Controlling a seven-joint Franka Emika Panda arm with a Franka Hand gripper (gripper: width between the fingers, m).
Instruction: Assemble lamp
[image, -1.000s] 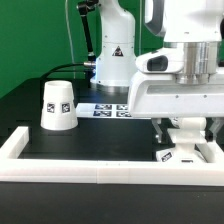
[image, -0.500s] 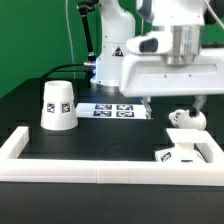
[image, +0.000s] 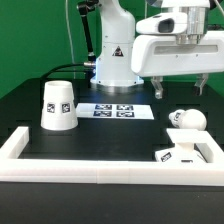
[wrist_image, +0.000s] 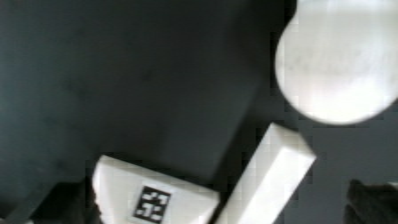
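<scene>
Black tabletop (image: 110, 135) | gripper (image: 181, 90) hangs high, fingers (image: 158, 90) spread, holding nothing | bulb (image: 185, 118) lies below the fingers, apart | base (image: 186, 152) near bulb | shade (image: 57, 105) well apart, exterior view's left

Green backdrop (image: 30, 40) stood behind. Black table (image: 110, 135) was evenly lit; white rail frame (image: 90, 166) ran along near edge, marker board (image: 118, 111) lay farther back.

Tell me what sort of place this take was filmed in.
Most likely a robotics lab test bench: a black table edged by a white rail frame, a marker board lying flat on it, and a tag-bearing shade, all before a plain green backdrop.
</scene>
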